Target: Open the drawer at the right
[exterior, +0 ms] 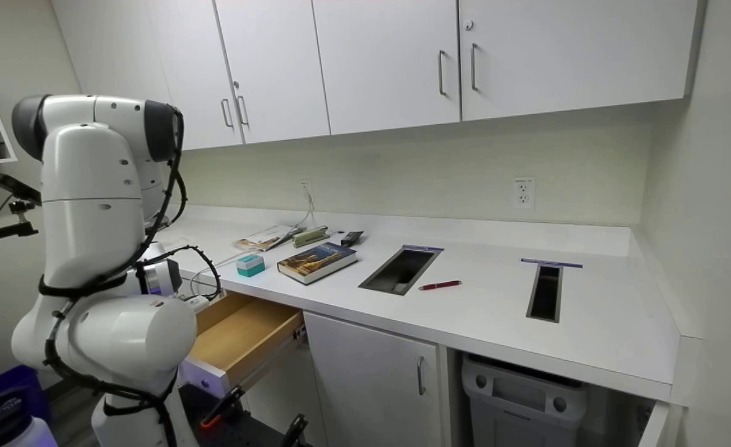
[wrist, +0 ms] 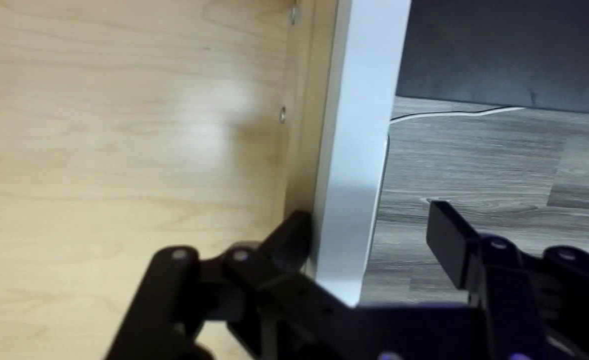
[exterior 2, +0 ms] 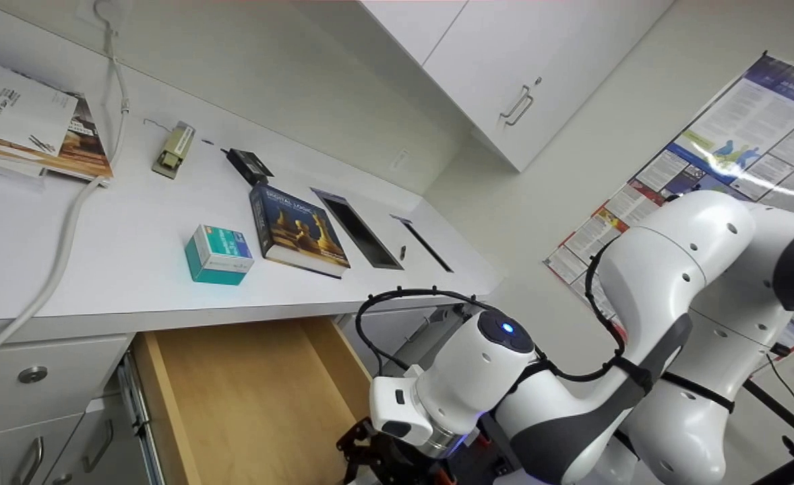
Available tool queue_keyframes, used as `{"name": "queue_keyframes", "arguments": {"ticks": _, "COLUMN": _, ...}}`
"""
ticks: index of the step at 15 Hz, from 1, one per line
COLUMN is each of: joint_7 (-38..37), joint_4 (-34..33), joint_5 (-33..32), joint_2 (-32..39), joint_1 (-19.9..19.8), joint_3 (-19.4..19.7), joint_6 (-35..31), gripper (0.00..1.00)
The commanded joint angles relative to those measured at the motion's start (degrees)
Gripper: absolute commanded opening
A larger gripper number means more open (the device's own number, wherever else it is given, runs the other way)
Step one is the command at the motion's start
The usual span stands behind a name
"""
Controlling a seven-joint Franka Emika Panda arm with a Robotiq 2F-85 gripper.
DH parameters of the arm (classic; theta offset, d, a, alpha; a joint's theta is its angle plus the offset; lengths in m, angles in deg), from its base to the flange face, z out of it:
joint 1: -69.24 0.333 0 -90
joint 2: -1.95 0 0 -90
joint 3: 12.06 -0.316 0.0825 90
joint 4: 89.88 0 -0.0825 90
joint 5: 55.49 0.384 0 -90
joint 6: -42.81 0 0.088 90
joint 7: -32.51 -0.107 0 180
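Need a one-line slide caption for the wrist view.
Open black two-finger gripper straddling the white front panel of the pulled-out tan wooden drawer, grey wood-grain floor beyond.

In the wrist view, soft glare lies on the drawer (wrist: 204, 135), and the gripper (wrist: 369, 237) seems blurred; in an exterior view, white glare crosses the poster (exterior 2: 714, 151).
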Motion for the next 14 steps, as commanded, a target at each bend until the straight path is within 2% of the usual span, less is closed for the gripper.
{"name": "queue_keyframes", "arguments": {"ticks": 1, "joint_7": -2.6, "joint_4": 2.0, "joint_5": 1.7, "joint_2": -5.2, "joint_1": 1.6, "joint_3": -3.0, "joint_6": -0.4, "gripper": 0.98}}
{"name": "queue_keyframes", "arguments": {"ticks": 5, "joint_7": -4.6, "joint_4": 0.6, "joint_5": 2.3, "joint_2": -10.9, "joint_1": 2.2, "joint_3": -3.8, "joint_6": 3.7, "gripper": 1.00}}
{"name": "queue_keyframes", "arguments": {"ticks": 9, "joint_7": -0.5, "joint_4": 0.2, "joint_5": 10.5, "joint_2": -17.4, "joint_1": 0.9, "joint_3": -5.1, "joint_6": 10.7, "gripper": 1.00}}
{"name": "queue_keyframes", "arguments": {"ticks": 11, "joint_7": 3.5, "joint_4": 0.3, "joint_5": 15.4, "joint_2": -20.8, "joint_1": 1.0, "joint_3": -3.9, "joint_6": 14.5, "gripper": 1.00}}
{"name": "queue_keyframes", "arguments": {"ticks": 12, "joint_7": 5.2, "joint_4": 0.3, "joint_5": 16.5, "joint_2": -22.1, "joint_1": 2.8, "joint_3": -1.3, "joint_6": 16.0, "gripper": 1.00}}
{"name": "queue_keyframes", "arguments": {"ticks": 14, "joint_7": 7.8, "joint_4": 0.4, "joint_5": 17.4, "joint_2": -25.0, "joint_1": 3.7, "joint_3": 1.7, "joint_6": 19.2, "gripper": 1.00}}
